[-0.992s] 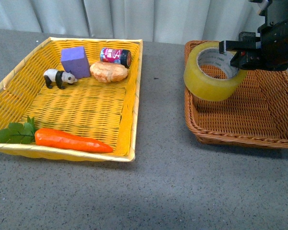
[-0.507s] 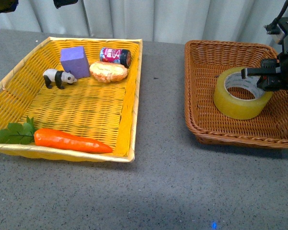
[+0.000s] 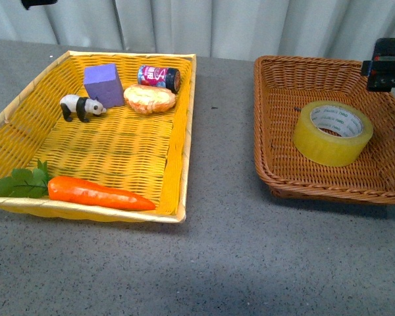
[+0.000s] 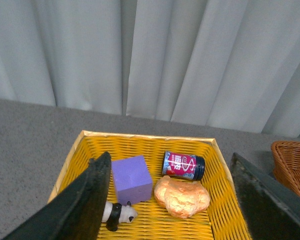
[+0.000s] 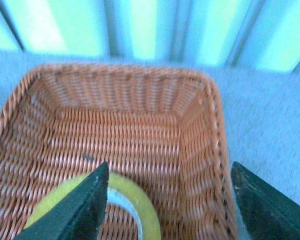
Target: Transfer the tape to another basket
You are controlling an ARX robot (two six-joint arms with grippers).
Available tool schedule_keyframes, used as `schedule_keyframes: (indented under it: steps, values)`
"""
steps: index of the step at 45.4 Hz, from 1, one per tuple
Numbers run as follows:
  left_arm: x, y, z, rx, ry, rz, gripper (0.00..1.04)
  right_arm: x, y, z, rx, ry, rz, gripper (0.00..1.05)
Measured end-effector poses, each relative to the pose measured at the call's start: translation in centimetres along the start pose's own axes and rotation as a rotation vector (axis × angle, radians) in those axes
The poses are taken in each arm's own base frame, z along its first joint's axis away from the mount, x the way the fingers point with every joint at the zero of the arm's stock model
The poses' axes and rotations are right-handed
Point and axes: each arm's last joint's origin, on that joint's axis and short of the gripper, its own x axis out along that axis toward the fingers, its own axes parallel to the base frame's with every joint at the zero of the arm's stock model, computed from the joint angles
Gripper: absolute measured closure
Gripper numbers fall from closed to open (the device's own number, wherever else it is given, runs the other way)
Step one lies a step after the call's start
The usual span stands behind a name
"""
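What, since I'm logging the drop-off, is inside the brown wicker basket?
Only the tape, lying flat with its white core facing up, on the floor of the basket. The weave directly under the roll is covered, so nothing there can be checked.

**Yellow tray and its contents**

On the bright yellow woven tray: purple foam cube at 11 o'clock, black-and-white panda figurine beside it, red drink can at 1, crusty bread roll touching it, orange carrot with green leaves at 6.
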Motion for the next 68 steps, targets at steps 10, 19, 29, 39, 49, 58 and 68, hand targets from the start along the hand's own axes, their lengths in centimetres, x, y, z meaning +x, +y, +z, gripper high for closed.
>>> schedule_keyframes:
  steps: [10,19,29,39,49,58,68]
  values:
    - [-4.9,1.1,-0.6,0.050,-0.032,-0.008,0.73,-6.9,0.0,-0.4,0.001,-0.384,-0.003,0.74]
    - [-8.6,2.3,-1.3,0.060,-0.028,-0.018,1.01,-11.7,0.0,-1.7,0.001,-0.377,0.000,1.03]
    - [-11.9,2.9,-2.8,0.063,-0.019,-0.005,1.01,-16.0,0.0,-2.7,0.001,-0.377,-0.002,1.04]
    - [-14.0,2.9,-2.7,0.063,-0.026,-0.005,1.01,-19.1,0.0,-2.6,0.001,-0.379,-0.002,1.04]
    - [-15.5,2.9,-2.8,0.063,-0.024,-0.005,1.01,-20.9,0.0,-3.5,0.001,-0.372,-0.002,1.04]
    - [-16.7,2.9,-2.7,0.063,-0.028,-0.005,1.01,-22.4,0.0,-3.9,0.001,-0.378,-0.002,1.04]
    - [-17.7,2.9,-2.2,0.063,-0.045,-0.006,1.01,-23.6,0.0,-4.4,0.002,-0.378,-0.001,1.04]
